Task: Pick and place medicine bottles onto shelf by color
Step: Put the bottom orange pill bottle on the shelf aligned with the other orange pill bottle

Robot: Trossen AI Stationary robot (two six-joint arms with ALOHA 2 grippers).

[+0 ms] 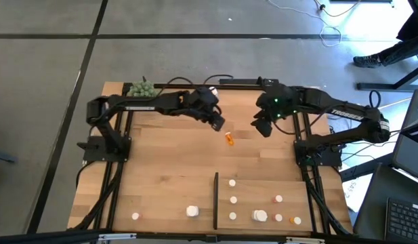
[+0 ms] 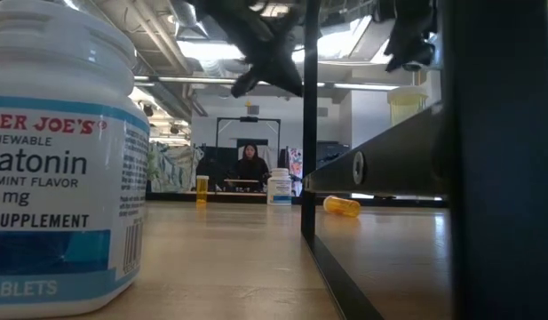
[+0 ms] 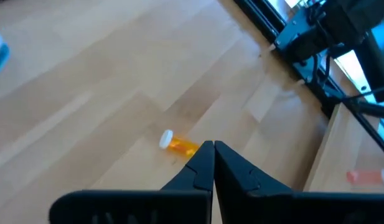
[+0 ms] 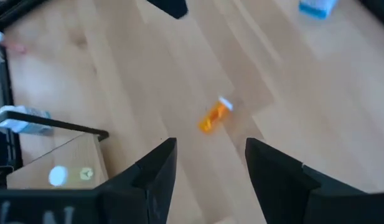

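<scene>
An orange bottle (image 1: 230,139) lies on its side on the bare table (image 1: 168,169), between the two grippers. The left gripper (image 1: 219,124) hangs clenched and empty well above the table; the right gripper (image 1: 261,127), fingers spread and empty, hovers nearby.
</scene>
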